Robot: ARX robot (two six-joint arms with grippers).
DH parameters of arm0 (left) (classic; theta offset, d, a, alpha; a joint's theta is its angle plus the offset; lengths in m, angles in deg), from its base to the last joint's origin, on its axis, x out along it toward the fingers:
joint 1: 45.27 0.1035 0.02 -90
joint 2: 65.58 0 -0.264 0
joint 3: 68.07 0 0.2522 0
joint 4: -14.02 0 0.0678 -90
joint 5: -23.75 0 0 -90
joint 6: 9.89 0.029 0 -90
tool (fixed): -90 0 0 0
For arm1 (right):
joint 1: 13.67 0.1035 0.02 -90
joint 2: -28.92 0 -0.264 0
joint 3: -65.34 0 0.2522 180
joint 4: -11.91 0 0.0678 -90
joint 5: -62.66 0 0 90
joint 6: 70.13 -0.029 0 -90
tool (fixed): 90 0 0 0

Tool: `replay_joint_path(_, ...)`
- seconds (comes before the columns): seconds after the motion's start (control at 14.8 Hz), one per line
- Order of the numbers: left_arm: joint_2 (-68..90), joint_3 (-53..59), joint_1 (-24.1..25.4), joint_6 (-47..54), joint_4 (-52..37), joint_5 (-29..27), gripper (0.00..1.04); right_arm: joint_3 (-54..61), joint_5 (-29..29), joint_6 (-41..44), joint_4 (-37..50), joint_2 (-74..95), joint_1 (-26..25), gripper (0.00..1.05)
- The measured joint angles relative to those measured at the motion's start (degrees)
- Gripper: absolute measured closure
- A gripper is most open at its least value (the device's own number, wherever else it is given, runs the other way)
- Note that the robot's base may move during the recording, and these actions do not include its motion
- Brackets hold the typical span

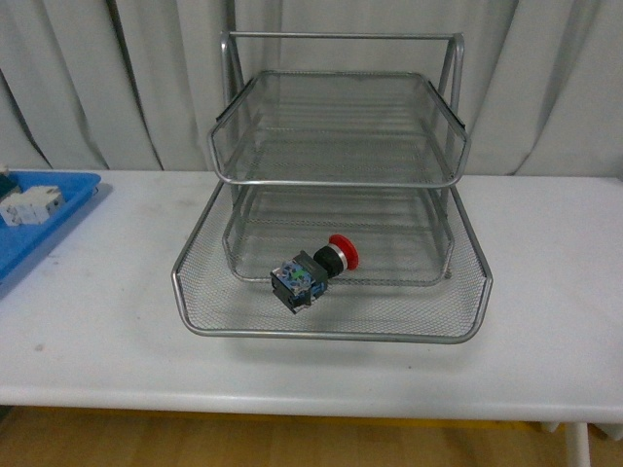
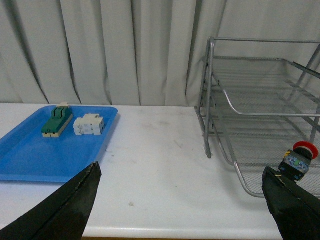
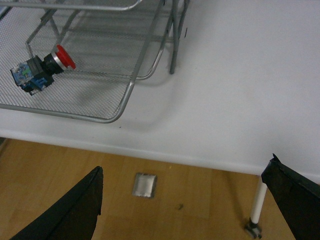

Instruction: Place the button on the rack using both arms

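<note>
The button [image 1: 313, 271], with its red cap, black collar and dark blue-green base, lies on its side in the pulled-out bottom tray of the silver wire-mesh rack [image 1: 195, 311]. The left wrist view catches the button [image 2: 298, 163] at the tray's near corner of the rack [image 2: 235, 170]. From the right wrist camera the button [image 3: 42, 67] rests on the mesh of the rack [image 3: 125, 100]. My left gripper [image 2: 182, 202] is open above bare table, left of the rack. My right gripper [image 3: 182, 202] hangs open past the table's front edge, over the floor. Neither arm shows in the front view.
A flat blue tray [image 1: 58, 219] at the table's left holds a green-and-cream switch block [image 2: 56, 123] and a white boxy breaker [image 2: 89, 125]. Grey curtains hang behind. The table's front edge [image 3: 150, 152], a table leg [image 3: 257, 205] and a metal floor plate [image 3: 144, 185] show below.
</note>
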Motion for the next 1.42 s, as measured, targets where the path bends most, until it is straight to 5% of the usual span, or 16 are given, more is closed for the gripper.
replay_joint_path(0.2, 0.0, 0.0, 0.0, 0.0, 0.0, 0.0, 0.07, -5.9, -0.7, -5.4, 3.5, 14.9, 4.2, 0.22)
replay_joint_path(0.54, 0.0, 0.0, 0.0, 0.0, 0.0, 0.0, 0.07, -16.5, -2.2, -20.6, 9.9, 41.8, 18.8, 1.01)
replay_joint_path(0.88, 0.0, 0.0, 0.0, 0.0, 0.0, 0.0, 0.07, -28.9, -5.6, -25.9, 11.0, 58.1, 25.1, 1.03)
replay_joint_path(1.42, 0.0, 0.0, 0.0, 0.0, 0.0, 0.0, 0.07, -44.0, -7.3, -25.6, 3.3, 71.1, 26.2, 1.03)
